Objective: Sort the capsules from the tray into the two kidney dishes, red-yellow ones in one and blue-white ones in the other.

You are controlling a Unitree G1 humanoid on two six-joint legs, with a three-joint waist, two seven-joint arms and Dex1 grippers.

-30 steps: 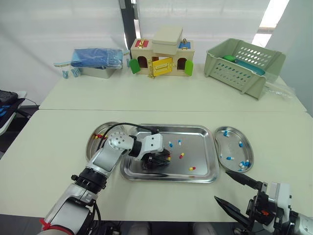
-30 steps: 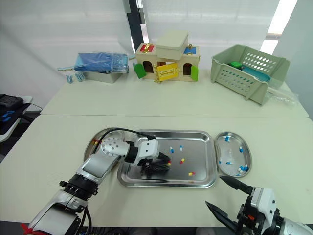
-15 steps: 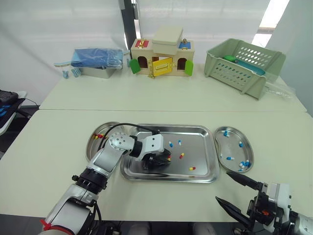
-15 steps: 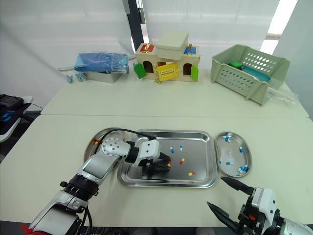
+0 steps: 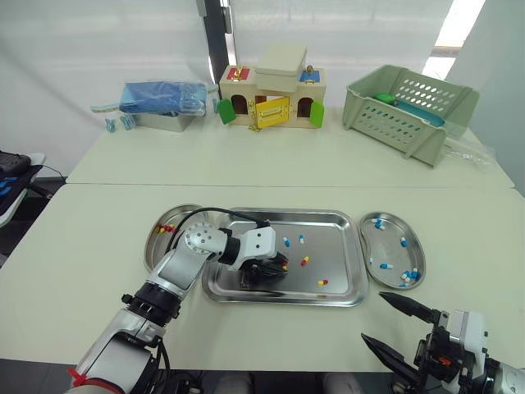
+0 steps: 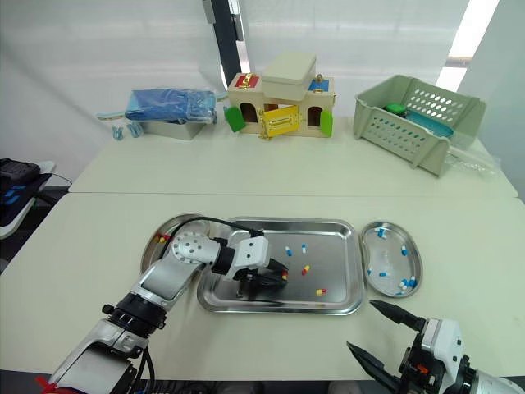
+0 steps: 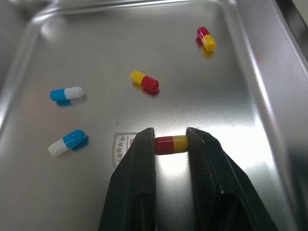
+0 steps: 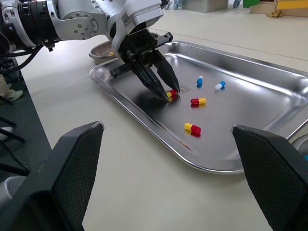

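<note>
The left jaws are down inside the shiny rectangular steel tray [image 5: 336, 246], narrowed to about 1 capsule's length around a glossy red-and-yellow capsule [image 7: 171, 144]. The capsule lies flat on the tray floor with its long axis running straight across from one black finger to the other, so the tips bear on its 2 rounded ends rather than its sides. From the wrist it looks like contact at both ends, though I can't be sure how firm the pinch is.

That end-to-end hold is what the lift turns on. Smooth domed ends on hard black tips could let the capsule squirt sideways, I'd guess.

The steel kidney dish on the left [image 5: 152, 246], touching or nearly touching the tray's left rim, already has red-and-yellow capsules in it. It sits right by this arm, so a short carry to the robot's left should do. The matching kidney dish on the right [image 5: 391, 250] holds blue-and-white ones.

Loose on the mirror-bright tray are 2 more red-and-yellow capsules [image 7: 144, 81], [image 7: 206, 38] and 2 blue-and-white capsules [image 7: 66, 94], [image 7: 67, 142], all well apart from each other.

The right jaws hang spread wide and empty over the near edge of the cream bench [image 5: 98, 246], well apart from the tray.
</note>
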